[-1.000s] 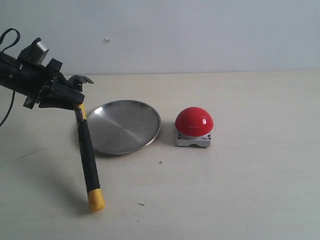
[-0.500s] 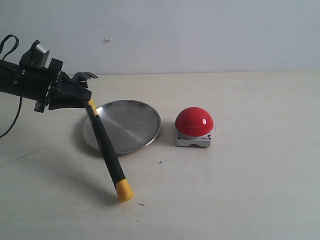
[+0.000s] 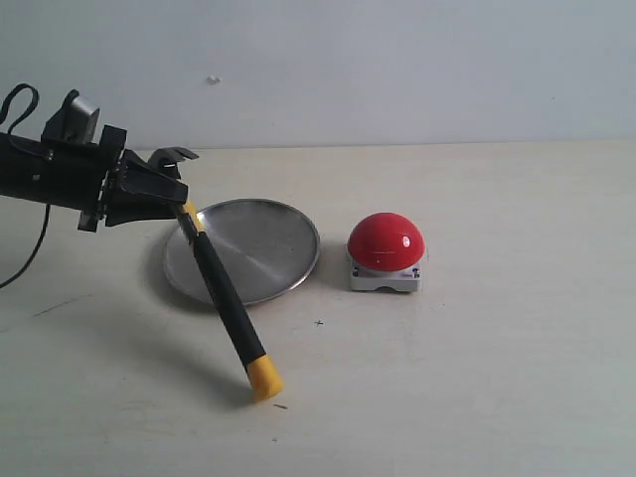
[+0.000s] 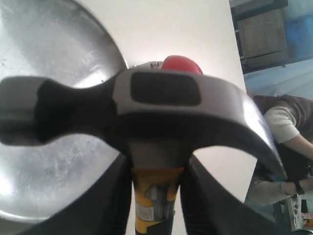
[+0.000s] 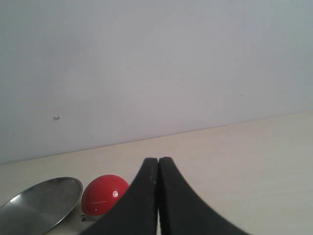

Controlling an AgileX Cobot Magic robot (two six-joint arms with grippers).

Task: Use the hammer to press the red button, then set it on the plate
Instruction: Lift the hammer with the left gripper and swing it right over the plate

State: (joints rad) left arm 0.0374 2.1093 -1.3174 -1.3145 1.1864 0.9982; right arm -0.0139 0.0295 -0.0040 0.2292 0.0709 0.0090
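My left gripper [image 3: 171,196] is shut on the hammer [image 3: 224,295] just below its dark head, at the yellow neck [image 4: 155,193]. The hammer hangs in the air, its black handle slanting down to the right with the yellow end [image 3: 264,379] near the table. The handle crosses in front of the left part of the silver plate [image 3: 260,248]. The red button [image 3: 386,240] on its grey base sits right of the plate, apart from the hammer. The left wrist view fills with the hammer head [image 4: 161,105]. My right gripper [image 5: 158,164] is shut and empty; it does not show in the exterior view.
A pale tabletop [image 3: 477,358] stretches under everything, with a plain light wall [image 3: 397,70] behind. A black cable [image 3: 20,99] loops by the left arm. In the left wrist view, a person [image 4: 283,142] and furniture show beyond the table's edge.
The left arm has moved right with the hammer. The handle has swung, its yellow end travelling right from in front of the plate's left side toward the middle of the table.
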